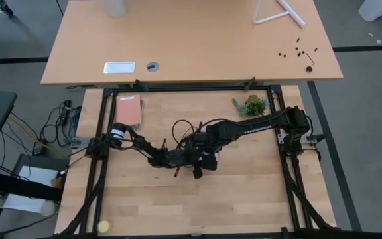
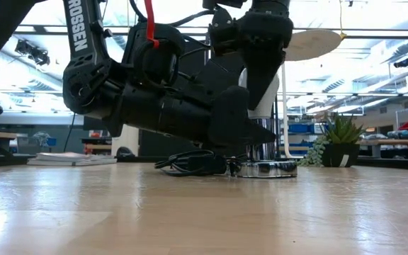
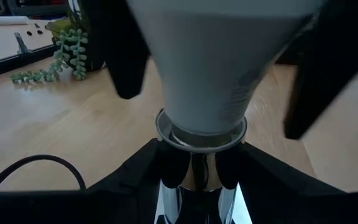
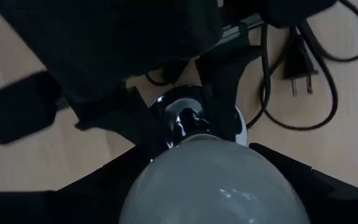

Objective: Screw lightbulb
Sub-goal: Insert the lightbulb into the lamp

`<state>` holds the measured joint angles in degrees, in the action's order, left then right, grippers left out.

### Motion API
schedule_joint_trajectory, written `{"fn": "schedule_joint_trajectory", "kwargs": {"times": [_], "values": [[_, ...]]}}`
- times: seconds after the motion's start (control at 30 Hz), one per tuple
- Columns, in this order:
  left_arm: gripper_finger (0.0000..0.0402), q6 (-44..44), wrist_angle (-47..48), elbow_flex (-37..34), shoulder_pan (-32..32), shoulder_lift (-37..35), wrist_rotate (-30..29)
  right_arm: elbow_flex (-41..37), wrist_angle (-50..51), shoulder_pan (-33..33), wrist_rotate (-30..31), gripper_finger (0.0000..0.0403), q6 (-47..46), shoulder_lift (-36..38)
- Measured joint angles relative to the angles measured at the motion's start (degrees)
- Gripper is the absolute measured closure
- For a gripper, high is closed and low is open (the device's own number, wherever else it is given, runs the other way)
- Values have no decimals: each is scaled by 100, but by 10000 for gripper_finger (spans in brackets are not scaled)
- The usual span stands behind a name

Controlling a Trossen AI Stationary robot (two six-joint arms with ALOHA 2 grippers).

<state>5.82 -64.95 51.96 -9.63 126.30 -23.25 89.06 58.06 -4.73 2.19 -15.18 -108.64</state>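
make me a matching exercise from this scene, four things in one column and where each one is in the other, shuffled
Things:
1. bulb
2. plug
3. left gripper
4. plant

Places:
A. lying flat on the wood beside the socket, on its black cord
B. at the far right corner of the table
C. upright, its narrow end in the socket's rim
D. clasping the shiny socket neck just under the rim

Pairs: 1-C, 2-A, 3-D, 4-B
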Motion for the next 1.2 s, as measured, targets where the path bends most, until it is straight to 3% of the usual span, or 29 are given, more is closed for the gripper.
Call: {"fn": "schedule_joint_trajectory", "kwargs": {"times": [0.67, 0.87, 1.2], "values": [[217, 42, -95, -7, -25, 13, -73, 28, -133, 102, 267, 133, -2717, -141], [217, 39, -101, -7, -26, 13, -74, 11, -143, 105, 228, 127, -2459, -97], [217, 42, -92, -6, -26, 13, -61, -7, -169, 116, -22, 65, -1677, 0]]}}
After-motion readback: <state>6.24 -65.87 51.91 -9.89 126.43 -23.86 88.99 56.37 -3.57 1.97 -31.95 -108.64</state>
